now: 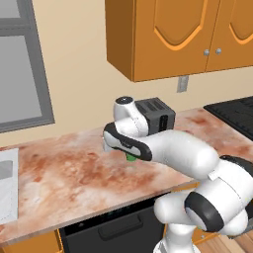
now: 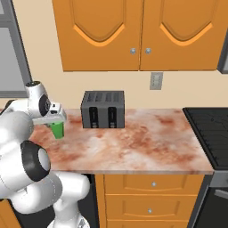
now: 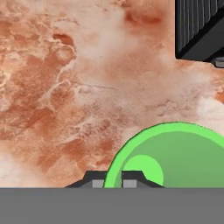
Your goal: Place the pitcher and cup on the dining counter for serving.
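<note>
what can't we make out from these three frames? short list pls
- Cup: left base view shows a green sliver under the forearm; hand view cuts it at the bottom and right edges.
- Gripper: tips straddle the cup's rim, shut on it; the grey band hides the fingers' length.
- Whether the cup is lifted off the counter: unclear.
- Toaster: arm partly covers it in the left base view.
</note>
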